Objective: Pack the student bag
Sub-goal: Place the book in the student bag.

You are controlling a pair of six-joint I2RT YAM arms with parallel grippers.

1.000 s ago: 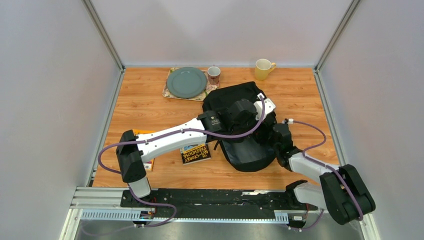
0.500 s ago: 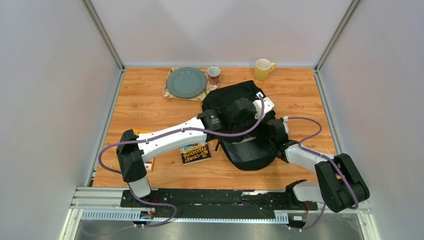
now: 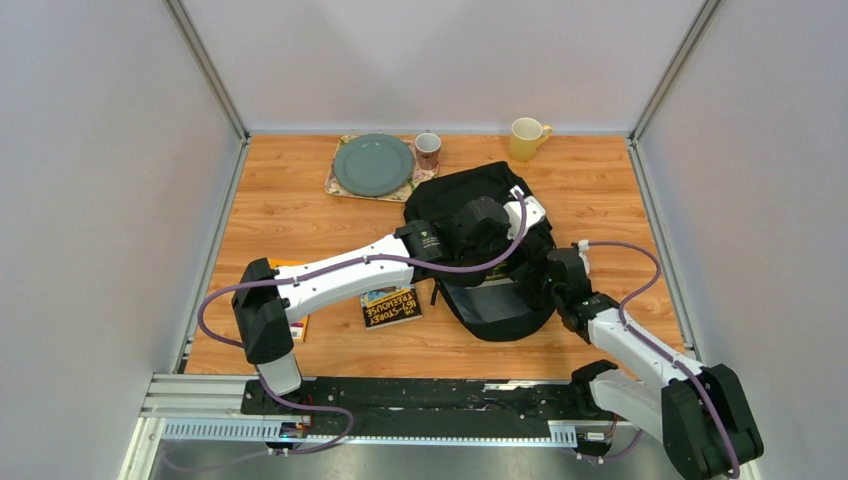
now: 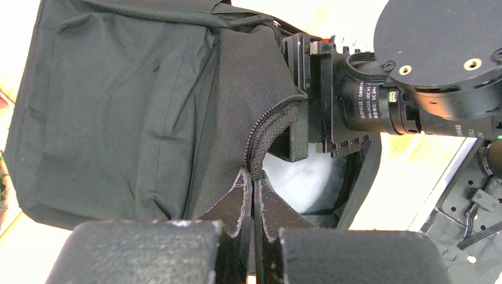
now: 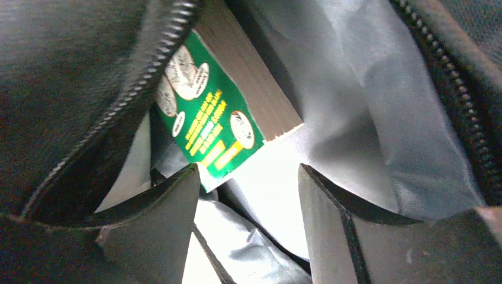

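The student bag (image 3: 452,196), a large black backpack, lies mid-table with its mouth toward the right arm. My left gripper (image 4: 253,183) is shut on the bag's zipper edge (image 4: 266,127) and holds the flap up. My right gripper (image 5: 247,171) is open inside the mouth, with nothing between its fingers. A green book (image 5: 207,118) lies on the grey lining (image 5: 367,89) just past the fingertips, apart from them. In the left wrist view the right gripper's wrist (image 4: 355,106) sits at the bag's opening.
A picture book (image 3: 391,305) lies on the table left of the bag, and an orange book (image 3: 290,268) is partly under the left arm. At the back stand a green plate (image 3: 372,164) on a tray, a small mug (image 3: 428,150) and a yellow mug (image 3: 527,137).
The right arm's elbow has swung toward the near right while its gripper stayed at the bag's mouth and opened wider. The left arm has held still.
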